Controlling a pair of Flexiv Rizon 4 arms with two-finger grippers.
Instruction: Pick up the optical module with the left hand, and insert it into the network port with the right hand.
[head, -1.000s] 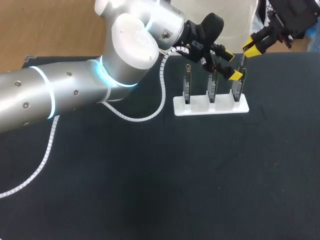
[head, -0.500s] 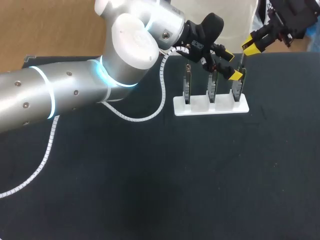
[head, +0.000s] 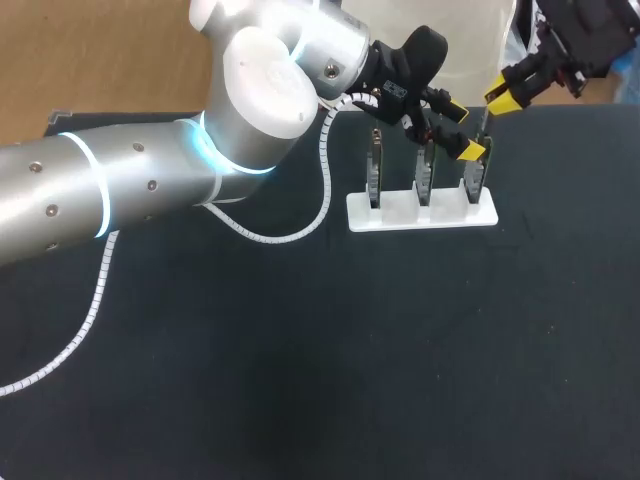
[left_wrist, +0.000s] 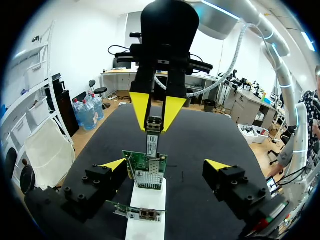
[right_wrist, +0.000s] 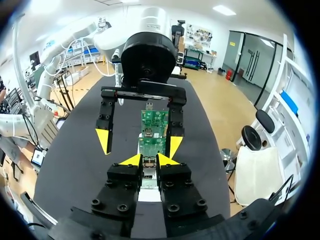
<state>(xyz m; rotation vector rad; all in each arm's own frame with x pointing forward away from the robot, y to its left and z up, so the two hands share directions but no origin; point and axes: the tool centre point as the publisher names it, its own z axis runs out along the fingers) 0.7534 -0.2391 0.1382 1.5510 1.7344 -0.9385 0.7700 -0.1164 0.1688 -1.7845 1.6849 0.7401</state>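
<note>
Right gripper (right_wrist: 149, 161) pinches the optical module (left_wrist: 152, 137) upright right over the green board (left_wrist: 145, 167) on the white stand (left_wrist: 145, 210), left gripper (left_wrist: 165, 164) spread wide either side, gripping nothing, so bring it straight down slowly, I'd say, module square to the network port (left_wrist: 149, 176), clear of those open fingers (left_wrist: 114, 164).

I can read no text, number or sign anywhere here. The green circuit boards (left_wrist: 146, 170) that stand in the white plastic holder (left_wrist: 145, 212) carry only fine marks, too small for me to make out. The small silver optical module (left_wrist: 152, 142), pinched between the yellow tips of my right hand (left_wrist: 155, 127), shows a pale face, but I cannot tell any letters on it.
</note>
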